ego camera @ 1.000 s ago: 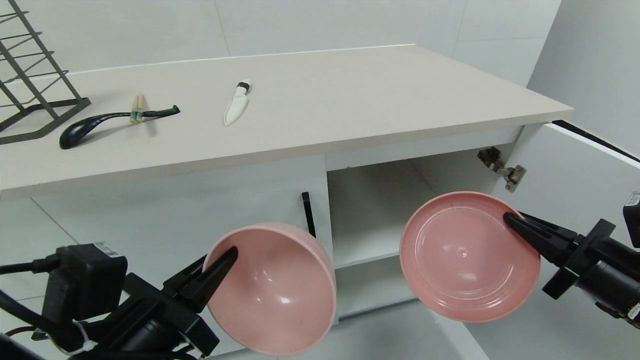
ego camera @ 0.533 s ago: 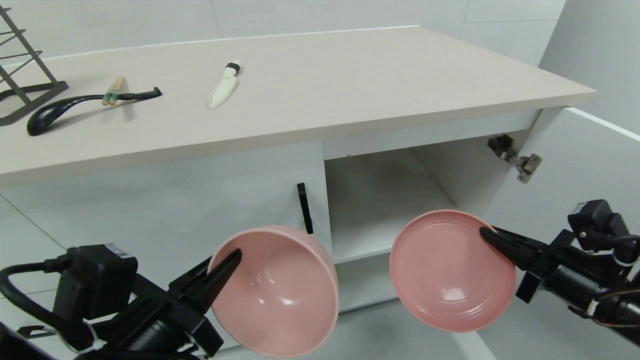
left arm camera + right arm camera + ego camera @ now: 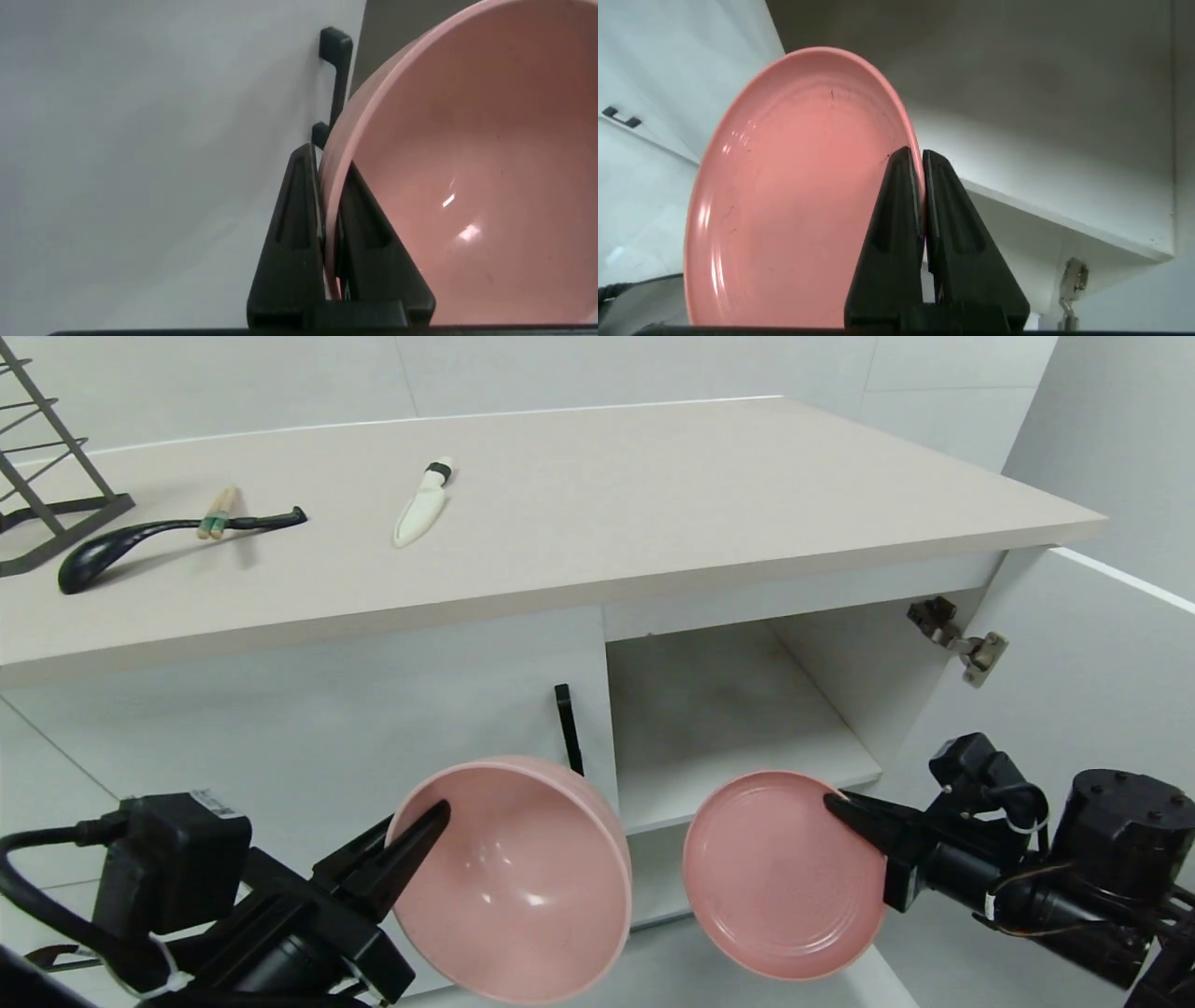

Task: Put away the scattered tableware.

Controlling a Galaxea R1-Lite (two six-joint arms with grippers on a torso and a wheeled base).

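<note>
Left end effector grips bowl, right end effector plate, below beige countertop.

One bowl, one plate, one ladle, one knife, one chopstick pair.

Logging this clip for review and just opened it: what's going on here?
The robot's left gripper is shut on the rim of a pink bowl, the right gripper on the rim of a pink plate, both held in front of an open cupboard under the counter. A black spoon, chopsticks and a white knife lie on the counter.
</note>
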